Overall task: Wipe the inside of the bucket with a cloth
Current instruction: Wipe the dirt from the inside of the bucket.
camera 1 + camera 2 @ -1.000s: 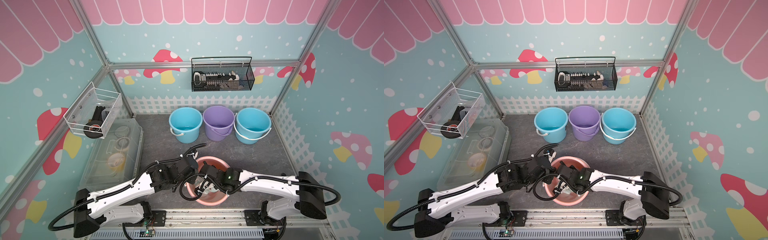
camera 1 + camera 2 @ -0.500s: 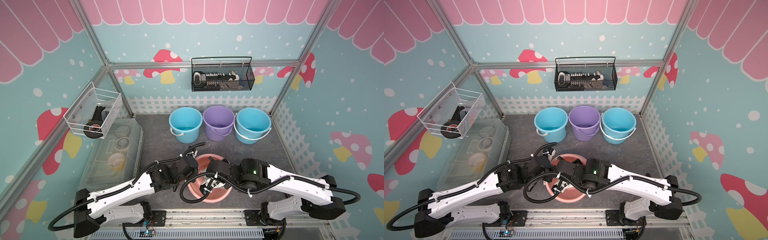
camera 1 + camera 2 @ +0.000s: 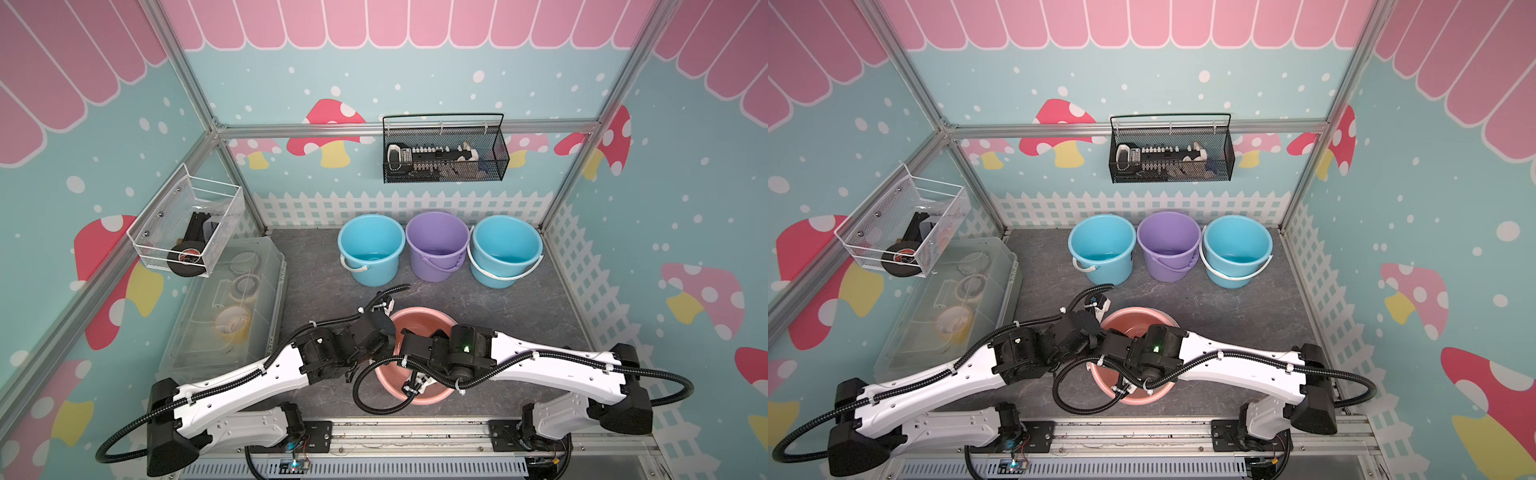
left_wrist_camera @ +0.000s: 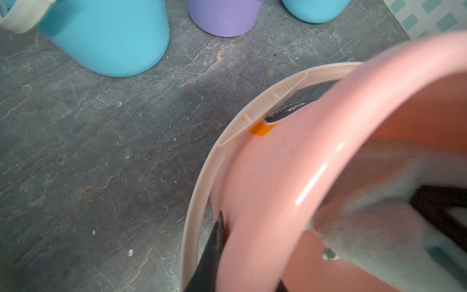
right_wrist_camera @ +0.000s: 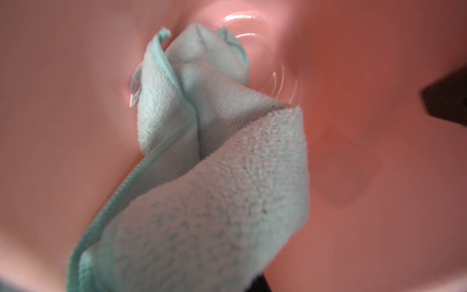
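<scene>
The pink bucket (image 3: 432, 400) (image 3: 1142, 400) stands at the front middle of the grey floor. My left gripper (image 4: 240, 252) is shut on its left rim: one black finger (image 4: 214, 240) is outside the wall, the other (image 5: 447, 101) inside. My right gripper (image 4: 439, 209) reaches down into the bucket, shut on the pale aqua cloth (image 5: 214, 202) (image 4: 374, 202). The cloth hangs bunched from the jaws and touches the bucket's bottom. In both top views the arms hide the cloth.
Two blue buckets (image 3: 371, 249) (image 3: 505, 249) and a purple one (image 3: 436, 245) stand in a row at the back. A clear lidded box (image 3: 232, 303) lies along the left wall. A white wire basket (image 3: 187, 224) and a black one (image 3: 444, 153) hang on the walls.
The right arm rose and swung to the right half a second ago, then came back to the left over the bucket. The left arm and the bucket have hardly moved.
</scene>
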Tool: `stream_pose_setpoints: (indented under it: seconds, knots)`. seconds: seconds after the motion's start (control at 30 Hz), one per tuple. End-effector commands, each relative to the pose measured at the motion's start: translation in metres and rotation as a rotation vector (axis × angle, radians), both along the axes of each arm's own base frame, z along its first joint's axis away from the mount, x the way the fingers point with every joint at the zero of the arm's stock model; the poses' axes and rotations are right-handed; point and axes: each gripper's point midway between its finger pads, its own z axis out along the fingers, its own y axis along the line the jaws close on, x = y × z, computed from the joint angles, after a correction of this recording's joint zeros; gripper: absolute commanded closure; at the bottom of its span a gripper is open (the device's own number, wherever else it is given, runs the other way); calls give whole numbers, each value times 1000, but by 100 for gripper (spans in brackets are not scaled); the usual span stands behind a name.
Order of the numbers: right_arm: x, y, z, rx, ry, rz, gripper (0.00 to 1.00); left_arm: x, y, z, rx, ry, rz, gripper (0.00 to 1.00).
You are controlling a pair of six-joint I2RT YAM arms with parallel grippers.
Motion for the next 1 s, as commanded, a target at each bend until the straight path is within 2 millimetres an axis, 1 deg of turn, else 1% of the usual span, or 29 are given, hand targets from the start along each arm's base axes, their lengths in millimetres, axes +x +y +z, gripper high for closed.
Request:
stream_pose_setpoints:
  seconds: [0.0, 0.13, 0.23, 0.33, 0.43, 0.5, 0.6, 0.67, 0.77, 0.87, 0.97]
  knots:
    - [3, 15, -16, 88, 39, 37, 100, 1, -6, 15, -80, -23, -4, 100]
    - [10, 24, -44, 157, 64, 47, 100, 1, -7, 17, -85, -23, -8, 100]
    - [20, 25, -67, 166, 80, 19, 100, 1, -7, 18, -88, -25, -9, 100]
    - [29, 28, -86, 189, 100, -12, 100, 2, -9, 19, -95, -26, -10, 100]
    - [36, 30, -102, 227, 124, -44, 100, 2, -10, 18, -93, -24, -13, 100]
    - [39, 31, -107, 237, 129, -71, 100, 2, -11, 17, -92, -21, -14, 100]
    - [38, 35, -101, 270, 143, -103, 100, 2, -11, 15, -90, -15, -11, 100]
    - [36, 37, -91, 299, 159, -129, 100, 2, -10, 14, -88, -16, -7, 100]
    - [35, 38, -66, 358, 166, -206, 100, 3, -7, 15, -87, -24, 4, 100]
    - [36, 32, -42, 402, 153, -303, 100, 5, -5, 16, -87, -35, 19, 100]
    - [34, 24, -22, 441, 153, -401, 100, 5, -4, 15, -84, -35, 21, 100]
